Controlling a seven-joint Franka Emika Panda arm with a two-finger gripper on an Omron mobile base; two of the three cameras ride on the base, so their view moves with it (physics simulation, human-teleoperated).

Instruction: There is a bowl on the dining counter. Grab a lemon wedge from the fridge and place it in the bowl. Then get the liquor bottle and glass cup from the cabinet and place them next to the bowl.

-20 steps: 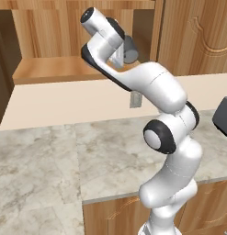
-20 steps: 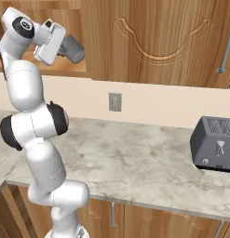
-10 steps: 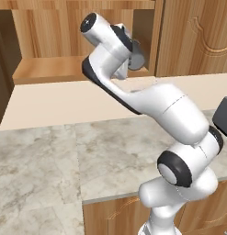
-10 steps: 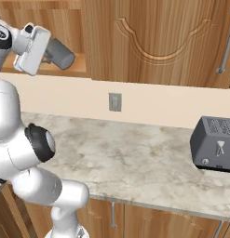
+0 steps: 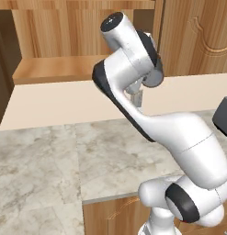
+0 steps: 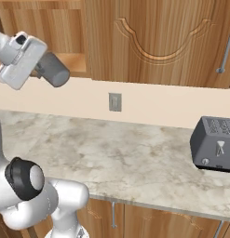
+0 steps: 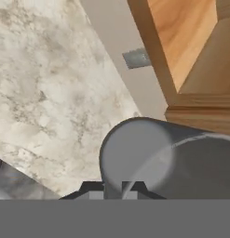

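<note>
My gripper (image 6: 42, 69) is shut on the glass cup (image 6: 55, 70), a short grey see-through tumbler held on its side in the air. It hangs just in front of the open cabinet (image 6: 72, 58), below its plank shelf. In the hand view the glass cup (image 7: 149, 158) lies large right above my gripper (image 7: 115, 189), whose jaws pinch its rim. From the left base view, the glass cup (image 5: 154, 79) peeks out behind my white forearm, near the cabinet shelf (image 5: 55, 69).
A marbled counter (image 6: 111, 153) runs below, with a dark grey toaster (image 6: 214, 144) at its right end. A wall outlet (image 6: 115, 102) sits on the beige backsplash. Closed carved cabinet doors (image 6: 158, 42) fill the wall to the right of the open shelf.
The hand has carried the glass cup down and out from the cabinet shelf. The arm's elbow has swung forward toward the cameras.
</note>
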